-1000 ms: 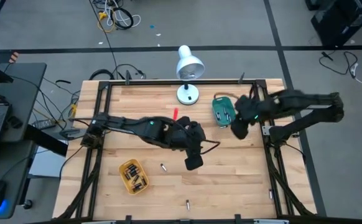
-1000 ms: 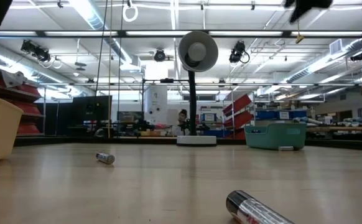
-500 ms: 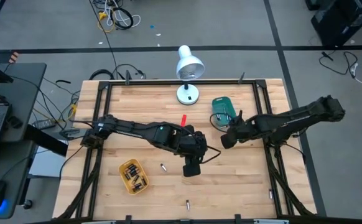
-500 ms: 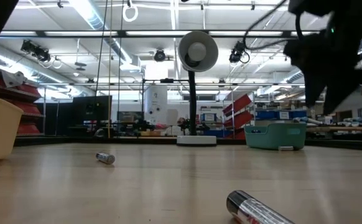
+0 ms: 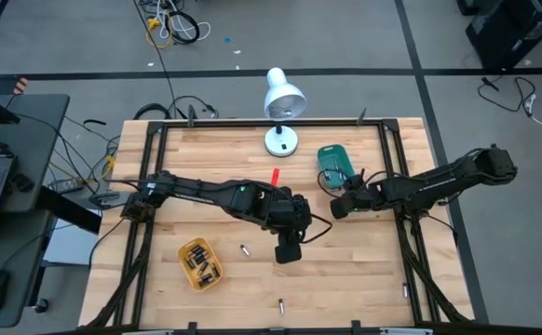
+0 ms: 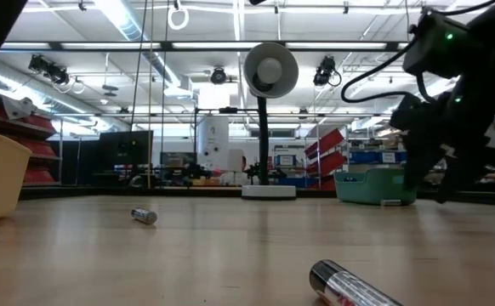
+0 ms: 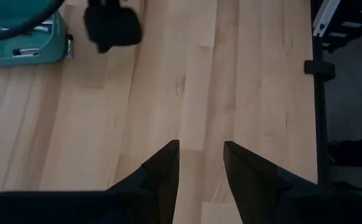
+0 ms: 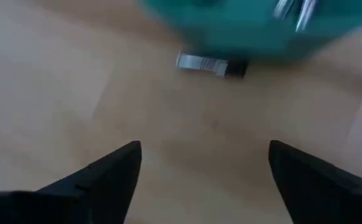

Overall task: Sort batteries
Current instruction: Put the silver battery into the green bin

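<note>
Several batteries lie in the yellow tray (image 5: 199,262) at the near left. Loose batteries lie on their sides on the wood: one (image 5: 244,250) right of that tray, one (image 5: 280,303) by the near edge, and one (image 8: 209,64) against the teal tray (image 5: 334,163). My right gripper (image 8: 206,165) stands wide open low over the table, just on the near side of the teal tray and that battery (image 6: 390,202). My left gripper (image 5: 287,253) hovers open over bare wood at mid-table, with nothing between its fingers (image 7: 168,158).
A white desk lamp (image 5: 280,102) stands at the far edge, left of the teal tray. The table frame's dark rails (image 5: 411,251) run along the left and right sides. Bare wood lies between the two trays and toward the near right.
My right gripper has come down fast from high above the teal tray to just over the table on the tray's near side, rolling as it sank. My left gripper has dipped a little toward the near edge.
</note>
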### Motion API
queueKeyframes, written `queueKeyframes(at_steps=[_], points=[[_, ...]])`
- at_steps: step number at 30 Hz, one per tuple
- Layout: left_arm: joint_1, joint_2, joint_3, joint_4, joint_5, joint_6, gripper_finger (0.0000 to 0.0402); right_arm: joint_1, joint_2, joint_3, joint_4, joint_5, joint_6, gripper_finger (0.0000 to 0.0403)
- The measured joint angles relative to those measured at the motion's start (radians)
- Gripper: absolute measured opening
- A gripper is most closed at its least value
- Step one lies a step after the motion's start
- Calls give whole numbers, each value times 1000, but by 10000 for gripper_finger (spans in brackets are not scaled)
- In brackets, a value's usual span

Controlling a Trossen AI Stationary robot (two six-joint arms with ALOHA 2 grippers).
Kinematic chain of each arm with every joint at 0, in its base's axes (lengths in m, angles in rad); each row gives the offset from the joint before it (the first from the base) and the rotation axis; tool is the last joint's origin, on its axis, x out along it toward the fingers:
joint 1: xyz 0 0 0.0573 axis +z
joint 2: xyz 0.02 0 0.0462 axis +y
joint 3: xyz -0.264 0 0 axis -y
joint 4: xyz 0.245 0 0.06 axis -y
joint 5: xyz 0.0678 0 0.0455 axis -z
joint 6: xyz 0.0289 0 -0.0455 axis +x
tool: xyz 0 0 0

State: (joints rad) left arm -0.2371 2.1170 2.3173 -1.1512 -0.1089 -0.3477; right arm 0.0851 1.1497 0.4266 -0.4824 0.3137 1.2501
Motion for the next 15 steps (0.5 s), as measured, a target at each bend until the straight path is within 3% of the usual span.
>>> queueKeyframes(at_steps=[4,7,15], points=[[11,-1,0,22,0,-3,142,-42,47,0,94,81,-53,355],[24,-1,0,47,1,-4,142,-82,115,0,177,64,-104,361],[40,-1,0,44,9,-47,142,-125,223,11,216,101,-25,358]])
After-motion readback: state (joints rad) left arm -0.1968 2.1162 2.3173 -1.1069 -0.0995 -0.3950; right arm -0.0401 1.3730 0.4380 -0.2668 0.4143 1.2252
